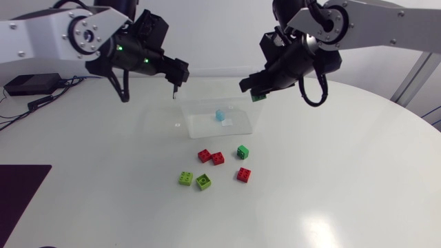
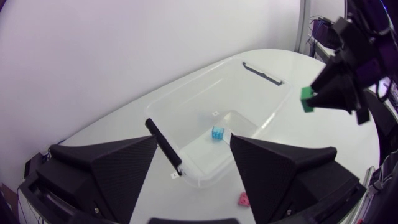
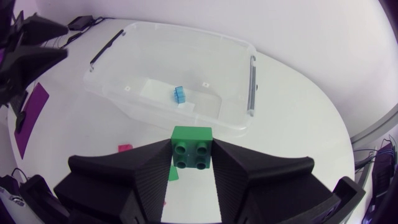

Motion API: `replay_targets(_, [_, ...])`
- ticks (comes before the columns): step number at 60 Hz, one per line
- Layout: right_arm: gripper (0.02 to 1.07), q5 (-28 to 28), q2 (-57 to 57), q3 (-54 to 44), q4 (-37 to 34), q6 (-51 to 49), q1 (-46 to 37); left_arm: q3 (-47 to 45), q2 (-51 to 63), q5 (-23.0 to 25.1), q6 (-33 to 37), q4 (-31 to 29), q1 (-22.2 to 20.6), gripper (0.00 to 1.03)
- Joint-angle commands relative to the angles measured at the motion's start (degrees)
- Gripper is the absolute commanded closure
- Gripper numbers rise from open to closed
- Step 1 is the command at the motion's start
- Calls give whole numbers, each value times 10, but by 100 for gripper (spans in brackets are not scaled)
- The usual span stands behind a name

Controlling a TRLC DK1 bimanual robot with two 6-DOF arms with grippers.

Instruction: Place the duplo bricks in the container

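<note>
Currently | right gripper clamped on green brick | container lies ahead and below, brick short of its near rim | left gripper spread wide, empty, by opposite end | judged: advance before release

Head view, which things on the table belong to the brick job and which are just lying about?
Job: clear container; blue brick inside it; held green brick in the right gripper; three loose red bricks; loose green brick; two loose lime bricks.
Lying about: black box with cables; dark mat.
</note>
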Motion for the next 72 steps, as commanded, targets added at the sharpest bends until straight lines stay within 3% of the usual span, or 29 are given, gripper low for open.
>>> replay_targets(1, [80, 6, 26, 27, 15, -11, -5, -57, -42, 5, -5, -30, -15, 20])
replay_targets(10, [80, 11, 62, 60, 45, -13, -9, -164, -103, 5, 16, -66, -42, 20])
replay_targets(29, [77, 36, 132, 119, 67, -19, -16, -307, -122, 11, 66, -62, -61, 20])
replay_targets(32, [68, 47, 140, 125, 71, -19, -16, -315, -106, 11, 61, -58, -69, 20])
replay_targets(40, [14, 77, 146, 129, 72, -20, -9, -310, -68, 11, 32, -55, -82, 20])
replay_targets(42, [7, 82, 145, 128, 72, -20, -8, -308, -61, 11, 29, -54, -82, 20])
replay_targets(55, [7, 87, 82, 95, 72, -17, -8, -274, 7, 11, -19, -54, -84, 21])
replay_targets(72, [7, 90, -62, -55, 92, -16, 14, -228, 78, 11, -59, -56, -97, 21])
